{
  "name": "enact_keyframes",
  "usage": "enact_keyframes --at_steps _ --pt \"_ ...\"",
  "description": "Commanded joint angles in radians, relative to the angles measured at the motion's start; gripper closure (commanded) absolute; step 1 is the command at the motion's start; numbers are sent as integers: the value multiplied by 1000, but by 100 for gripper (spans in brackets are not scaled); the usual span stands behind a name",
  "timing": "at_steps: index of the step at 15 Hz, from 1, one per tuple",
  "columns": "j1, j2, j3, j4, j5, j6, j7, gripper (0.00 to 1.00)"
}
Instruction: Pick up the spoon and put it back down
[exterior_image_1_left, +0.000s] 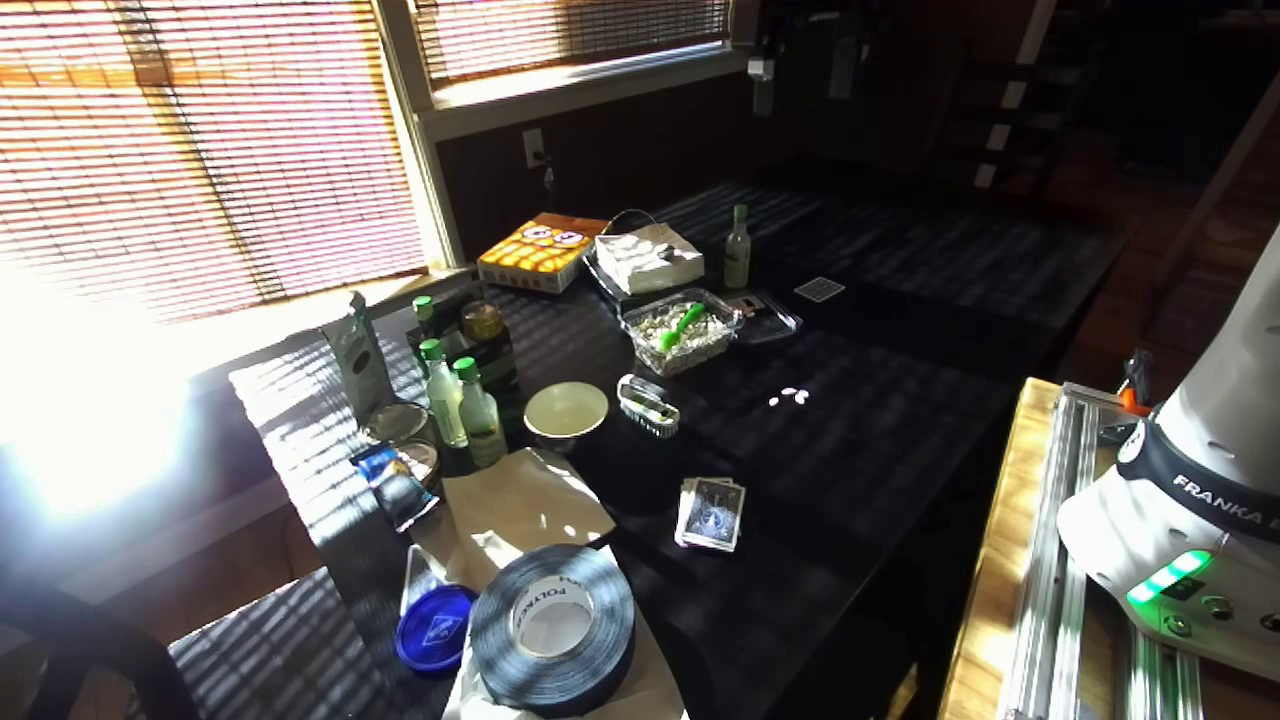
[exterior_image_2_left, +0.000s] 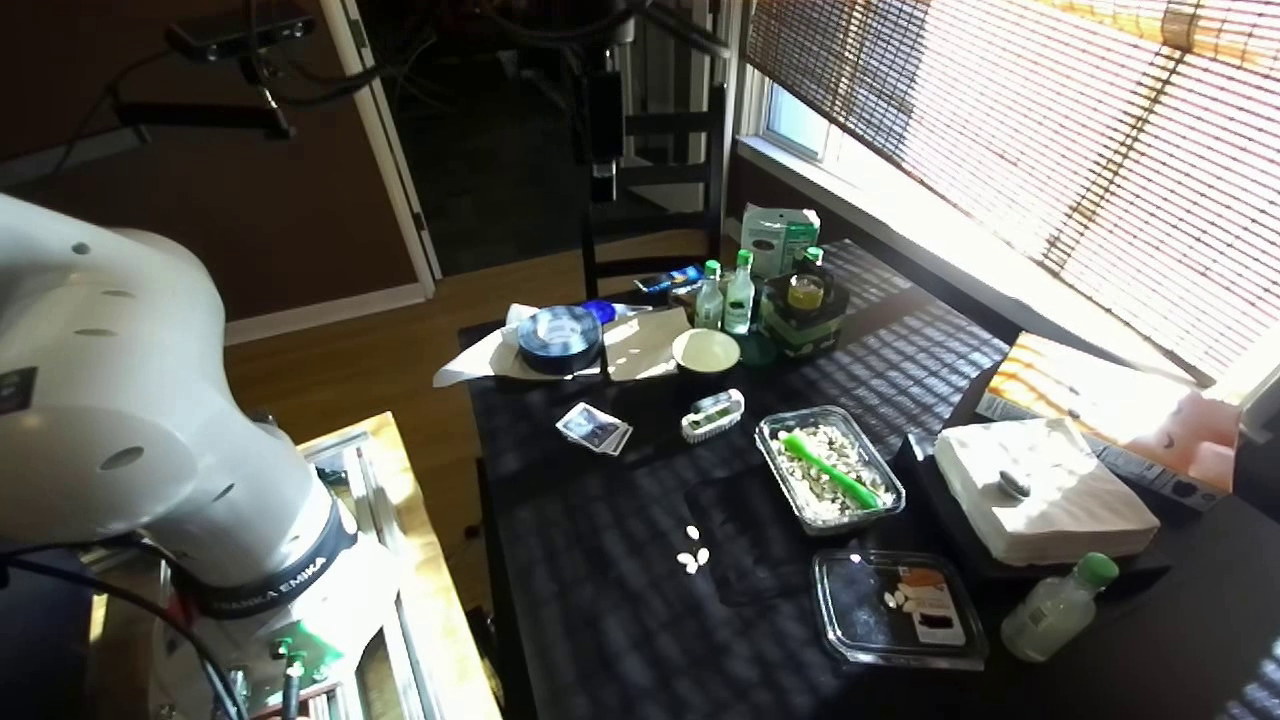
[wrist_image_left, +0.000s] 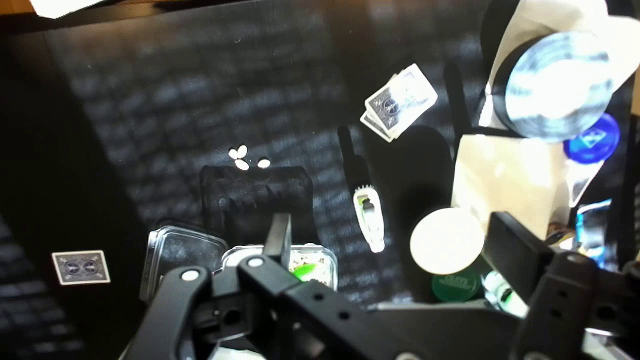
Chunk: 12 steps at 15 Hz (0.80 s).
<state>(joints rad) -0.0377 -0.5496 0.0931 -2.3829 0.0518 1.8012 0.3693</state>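
One green spoon (exterior_image_2_left: 830, 469) lies in the tub (exterior_image_2_left: 782, 478), right of the cards (exterior_image_2_left: 595, 428) in an exterior view, presumably as its scoop; your gripper (wrist_image_left: 398, 240) gapes empty, likely ready to grasp.

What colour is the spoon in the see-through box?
The spoon is bright green, clearest in an exterior view.

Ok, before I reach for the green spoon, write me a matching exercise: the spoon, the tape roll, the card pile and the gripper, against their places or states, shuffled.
1. Green spoon
2. Tape roll
3. Card pile
4. Gripper

A. Face down
B. Open, jaws wide apart
C. In the clear tub
D. Lying on paper

Pairs: 1-C, 2-D, 3-A, 4-B
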Motion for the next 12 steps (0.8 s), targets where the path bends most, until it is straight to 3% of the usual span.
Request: enact_keyframes --at_steps 1,4,8,10,11,12 --pt "-63 132 10 -5 -7 139 149 0" --pt "-103 271 13 7 -37 235 285 0" --pt "-116 427 -42 50 -22 270 427 0" --pt "-103 479 -89 90 48 222 388 0" --pt "-82 454 -110 87 131 218 243 0" --pt "-87 443 -97 41 37 264 350 0"
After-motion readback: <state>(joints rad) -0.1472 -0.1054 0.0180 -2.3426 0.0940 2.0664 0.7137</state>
